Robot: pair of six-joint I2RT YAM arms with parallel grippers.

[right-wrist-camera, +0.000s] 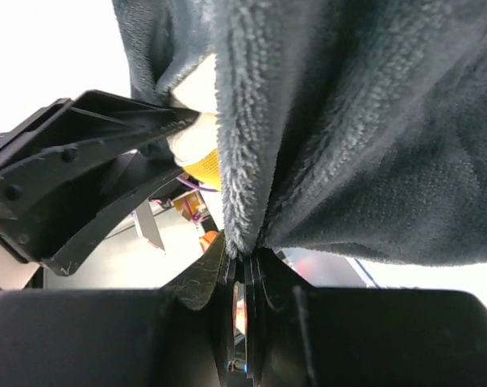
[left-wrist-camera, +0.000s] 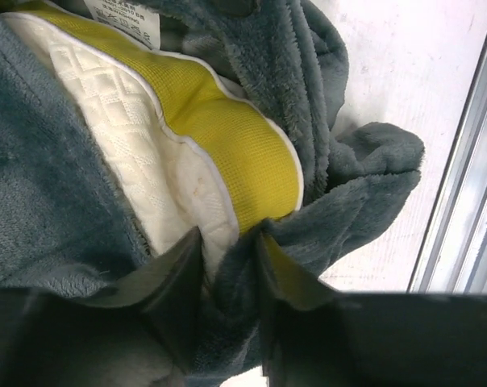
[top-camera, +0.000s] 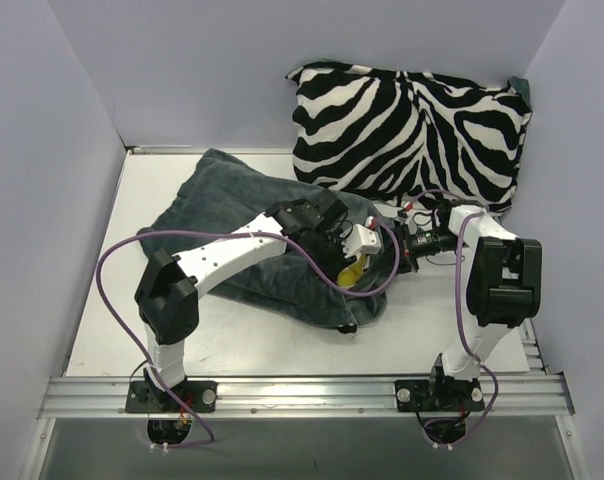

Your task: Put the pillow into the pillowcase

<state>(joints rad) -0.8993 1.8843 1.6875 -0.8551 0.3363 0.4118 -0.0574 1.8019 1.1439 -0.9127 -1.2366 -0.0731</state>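
While R tool (right-wrist-camera: 244, 260) pinches pillowcase (right-wrist-camera: 372, 121), L arm (top-camera: 232, 253) stretches across.

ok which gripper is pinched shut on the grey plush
The right gripper: jaws fully closed on the pillowcase edge. The left gripper has its jaws apart, fabric between.

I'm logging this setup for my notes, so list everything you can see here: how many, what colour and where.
pillowcase: one, dark grey-teal plush, crumpled mid-table
pillow: one, cream and yellow, partly inside the pillowcase opening
zebra cushion: one, black-and-white, far right against the back wall
table: one, white, under everything
cables: two, purple, one looping off each arm
left gripper: one, black, pillowcase fold between its fingers
right gripper: one, black, shut on the pillowcase edge
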